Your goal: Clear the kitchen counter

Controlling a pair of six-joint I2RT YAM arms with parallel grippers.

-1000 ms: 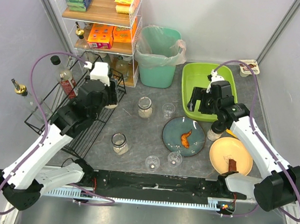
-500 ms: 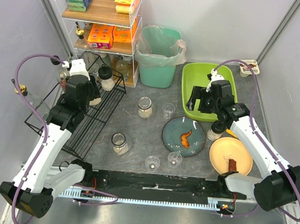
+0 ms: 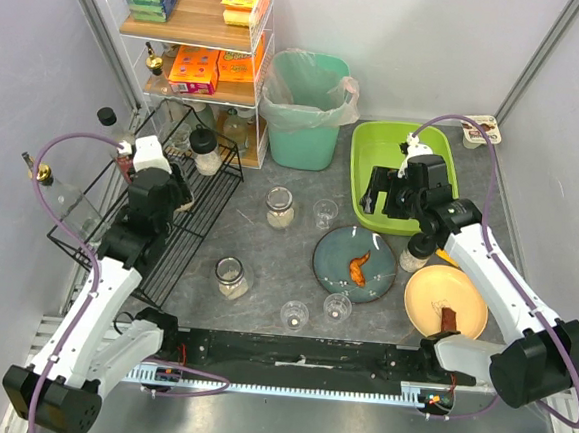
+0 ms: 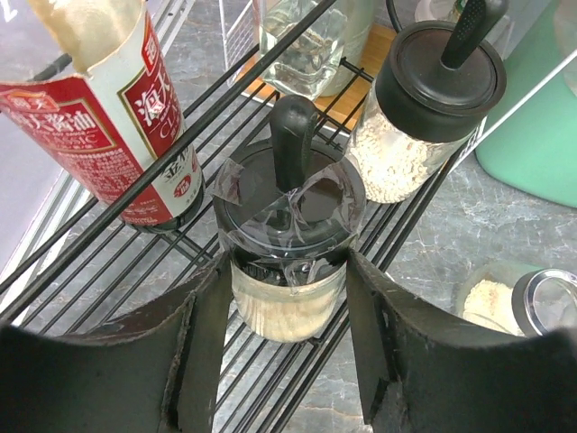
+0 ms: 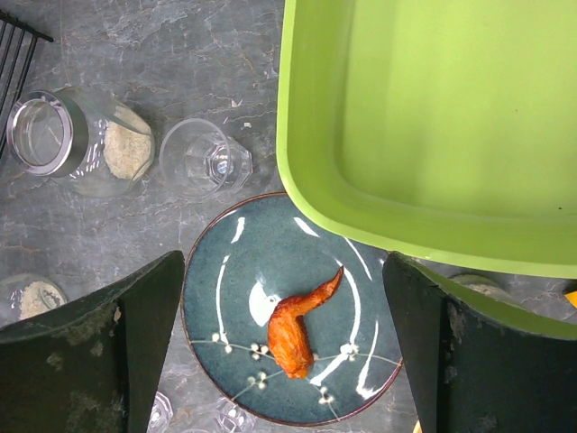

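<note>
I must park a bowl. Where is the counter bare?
Bare kitchen counter lies between the wire rack, the far jar, the near jar and the blue plate. A narrower strip runs between the green tub and the right wall. The orange plate and glasses crowd the blue plate.

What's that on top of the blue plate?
One orange piece of chicken lies near the middle of the plate. Nothing else shows on it. From the right wrist view the rim of the green tub covers a bit of its edge, hiding that part.
</note>
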